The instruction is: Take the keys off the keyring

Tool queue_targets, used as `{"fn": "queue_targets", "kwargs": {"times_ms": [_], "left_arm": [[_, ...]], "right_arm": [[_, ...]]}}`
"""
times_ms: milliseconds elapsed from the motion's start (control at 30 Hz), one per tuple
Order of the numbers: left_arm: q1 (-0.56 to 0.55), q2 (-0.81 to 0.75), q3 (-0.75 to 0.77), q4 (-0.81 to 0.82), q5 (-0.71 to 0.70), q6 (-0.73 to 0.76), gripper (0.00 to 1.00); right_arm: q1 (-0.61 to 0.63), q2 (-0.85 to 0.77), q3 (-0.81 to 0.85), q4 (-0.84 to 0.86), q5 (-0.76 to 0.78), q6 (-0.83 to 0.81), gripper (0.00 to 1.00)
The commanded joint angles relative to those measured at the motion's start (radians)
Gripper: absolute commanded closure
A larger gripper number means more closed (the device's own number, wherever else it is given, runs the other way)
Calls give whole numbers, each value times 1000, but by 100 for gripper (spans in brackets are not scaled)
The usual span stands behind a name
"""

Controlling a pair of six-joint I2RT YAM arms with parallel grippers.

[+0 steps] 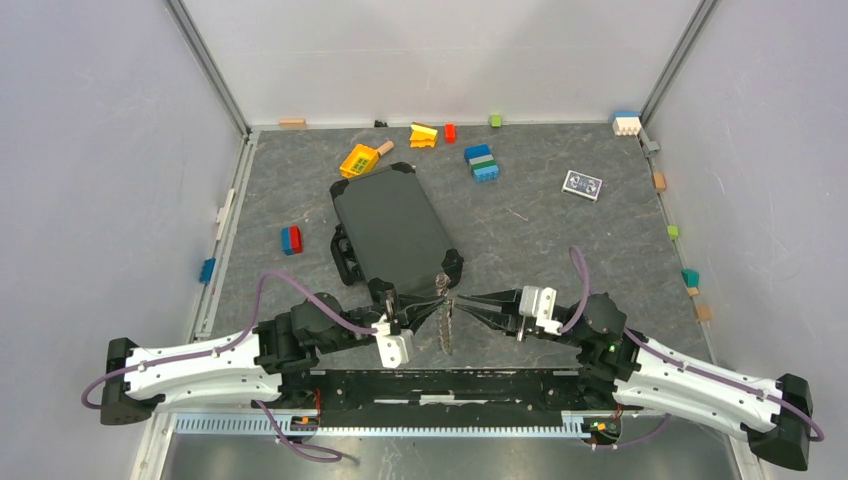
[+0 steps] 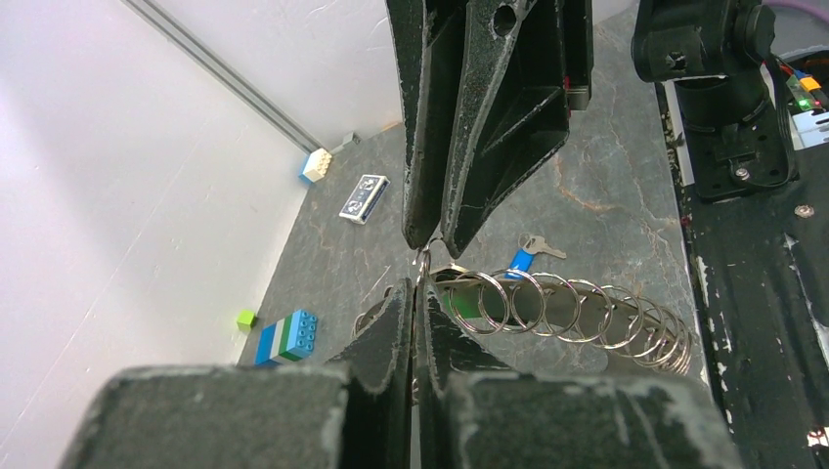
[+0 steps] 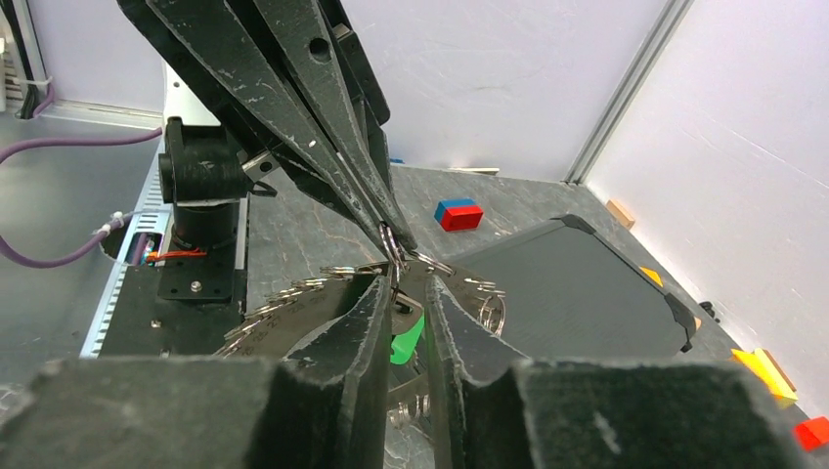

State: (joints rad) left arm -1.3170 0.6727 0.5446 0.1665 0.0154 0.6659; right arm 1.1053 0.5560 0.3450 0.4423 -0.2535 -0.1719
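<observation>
Keyring [image 1: 447, 331]: we log it edge-on between both gripper tips, near front of black case [image 1: 392, 225].
Wire loops: fanned along ring; green tag [image 3: 405, 342] below.
Left gripper [image 2: 414, 293]: fingers pressed together, clamped on keyring.
Right gripper [image 3: 409, 293]: narrow gap between fingers; we cannot tell whether it grips.
Blue-headed key [image 2: 521, 261]: lying on table [image 1: 560, 250].

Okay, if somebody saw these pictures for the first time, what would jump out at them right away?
The left gripper, pinched shut on the keyring, meets the right gripper tip to tip at the near middle of the table, with wire loops fanned out like gear teeth. Just behind them lies a big black case, and coloured bricks dot the far side.
</observation>
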Motion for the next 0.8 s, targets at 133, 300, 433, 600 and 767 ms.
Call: {"fn": "queue_targets", "kwargs": {"times_ms": [133,300,433,600,767], "left_arm": [[1,-22,1,90,2,-33,98],[1,-30,0,92,1,-34,98],[1,-34,-5,101,4,-32,98],[2,-35,-9,109,6,-31,98],[1,-36,-9,110,9,-30,98]], "right_arm": [[2,15,-6,61,-8,34,86],[3,19,-4,54,-16,33,96],[2,23,-3,40,-2,30,100],[2,33,9,19,21,52,100],[2,57,44,-46,50,67,100]]}}
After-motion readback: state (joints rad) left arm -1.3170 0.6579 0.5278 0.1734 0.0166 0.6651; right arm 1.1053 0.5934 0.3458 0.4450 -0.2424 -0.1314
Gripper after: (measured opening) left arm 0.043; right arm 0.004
